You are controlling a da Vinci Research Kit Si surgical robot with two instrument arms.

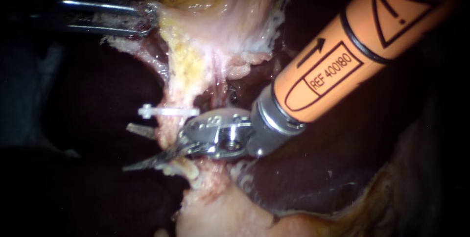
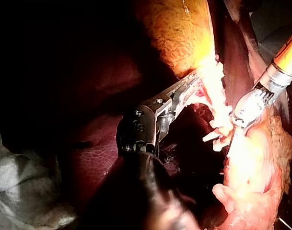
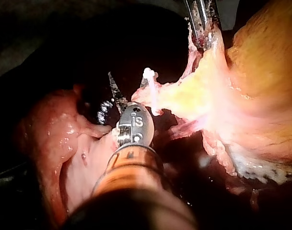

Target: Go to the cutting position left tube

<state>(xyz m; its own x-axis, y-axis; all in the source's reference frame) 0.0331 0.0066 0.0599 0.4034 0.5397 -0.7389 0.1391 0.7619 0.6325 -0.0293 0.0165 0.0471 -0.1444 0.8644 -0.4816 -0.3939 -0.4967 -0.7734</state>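
White clip (image 1: 166,112) marks the tube (image 1: 167,131); your right instrument's (image 1: 134,148) open jaws straddle it, your left instrument (image 1: 144,19) grips tissue (image 1: 196,36): positioning looks nearly done.

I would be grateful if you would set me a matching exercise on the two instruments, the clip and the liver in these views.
Things:
1. slim silver left instrument
2. orange-sleeved right instrument
3. small white plastic clip
4. dark red liver

Places or states:
A. lying across the pale tube
B. blades apart at that tube, just below the clip
C. holding pale tissue
D. dark surface behind the tube

Pairs: 1-C, 2-B, 3-A, 4-D.
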